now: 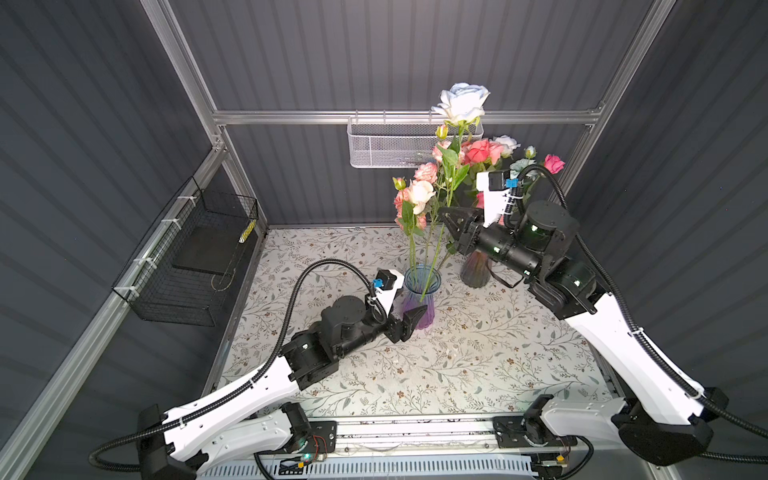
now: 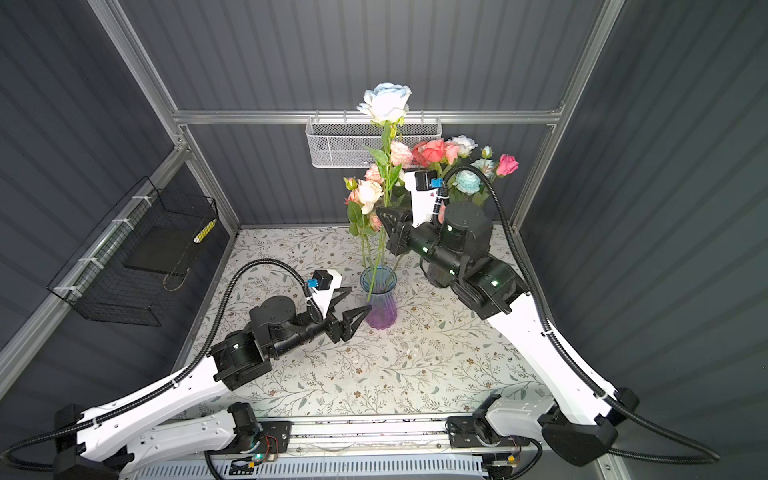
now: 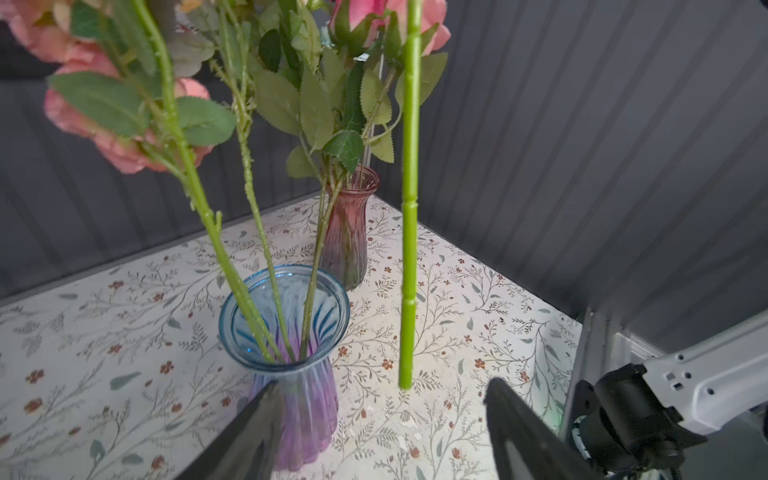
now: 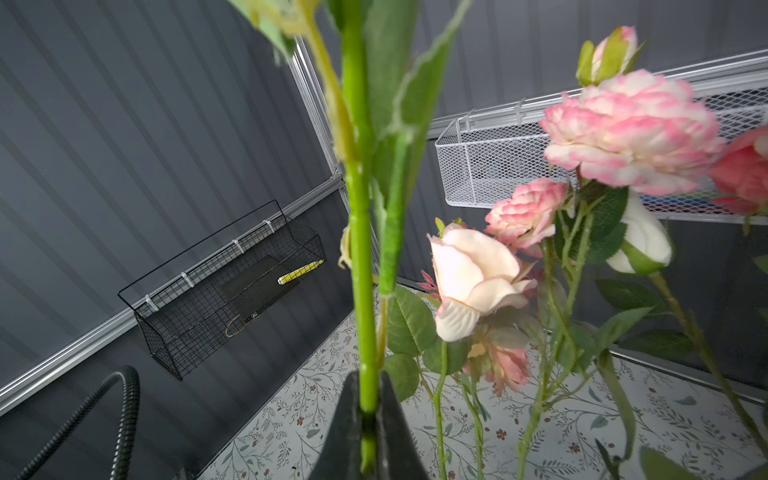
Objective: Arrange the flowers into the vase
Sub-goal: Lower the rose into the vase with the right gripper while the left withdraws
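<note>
Three flowers (image 1: 419, 194) stand in the blue vase (image 3: 309, 411); our left pincer (image 2: 357, 300) gapes wide beside it, our right pincer (image 4: 368, 419) clamps the stem (image 4: 361, 291) of a pale rose (image 1: 461, 99), seemingly hanging alongside.

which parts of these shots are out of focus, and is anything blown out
Right wrist view: the held stem and the right end effector shut on it are soft, the pink bloom behind crisper. Left wrist view: the open left end effector is blurred, the blue vase sharp. Both top views: sharp, evenly lit; the pale rose is bright but keeps detail.
</note>
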You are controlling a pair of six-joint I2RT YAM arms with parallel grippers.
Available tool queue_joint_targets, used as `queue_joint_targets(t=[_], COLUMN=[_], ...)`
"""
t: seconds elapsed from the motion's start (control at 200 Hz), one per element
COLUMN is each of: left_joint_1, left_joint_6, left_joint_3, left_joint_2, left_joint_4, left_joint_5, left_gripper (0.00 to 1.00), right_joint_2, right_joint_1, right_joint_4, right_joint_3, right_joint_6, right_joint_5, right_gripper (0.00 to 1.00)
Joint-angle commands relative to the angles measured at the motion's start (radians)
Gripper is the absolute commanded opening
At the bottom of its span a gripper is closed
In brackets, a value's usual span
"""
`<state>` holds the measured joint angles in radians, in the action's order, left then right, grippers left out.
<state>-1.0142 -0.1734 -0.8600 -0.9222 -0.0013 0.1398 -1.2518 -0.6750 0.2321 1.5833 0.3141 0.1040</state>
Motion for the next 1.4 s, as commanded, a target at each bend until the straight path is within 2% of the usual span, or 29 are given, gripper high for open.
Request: queue_joint_targets(t=[0.0,0.125,0.31,0.485,0.625,0.775,0.92,1.0,1.145,1.395], left_joint_1=[-0.004,-0.004,-0.004,-0.005,-0.004,-0.004,-0.004,-0.004,-0.004,-0.004], left_joint_6=[0.001,-0.023,-0.064,-0.072,-0.065,-0.058,-0.056,-0.056,-0.056,-0.064], left_joint_3=[0.041,0.119,0.165,0.173,0.174,0.173,0.18,0.184,0.181,0.178], left_joint_2=[0.137,0.276,0.386,0.417,0.418,0.4,0.385,0.381,0.367,0.338], left_joint_4=[-0.034,-0.041,-0.104,-0.137,-0.137,-0.134,-0.125,-0.121,-0.121,-0.112], left_joint_5=[0.146,0.244,0.296,0.305,0.313,0.316,0.314,0.315,0.306,0.297], left_gripper=[0.87,0.9,0.9,0.89,0.89,0.89,0.89,0.89,0.89,0.89], right_joint_2=[0.015,-0.002,-0.027,-0.057,-0.075,-0.065,-0.047,-0.034,0.004,0.062], right_joint_1=[0.002,0.002,-0.026,-0.037,-0.061,-0.069,-0.086,-0.095,-0.107,-0.134], right_joint_4=[-0.057,-0.145,-0.317,-0.389,-0.386,-0.348,-0.297,-0.271,-0.251,-0.216], right_joint_3=[-0.021,-0.075,-0.175,-0.234,-0.262,-0.311,-0.369,-0.4,-0.441,-0.444], right_joint_6=[-0.046,-0.079,-0.16,-0.198,-0.241,-0.218,-0.188,-0.175,-0.146,-0.14], right_joint_5=[-0.072,-0.141,-0.216,-0.265,-0.304,-0.332,-0.358,-0.374,-0.383,-0.387], right_gripper=[0.03,0.03,0.03,0.03,0.03,0.06,0.11,0.2,0.31,0.4])
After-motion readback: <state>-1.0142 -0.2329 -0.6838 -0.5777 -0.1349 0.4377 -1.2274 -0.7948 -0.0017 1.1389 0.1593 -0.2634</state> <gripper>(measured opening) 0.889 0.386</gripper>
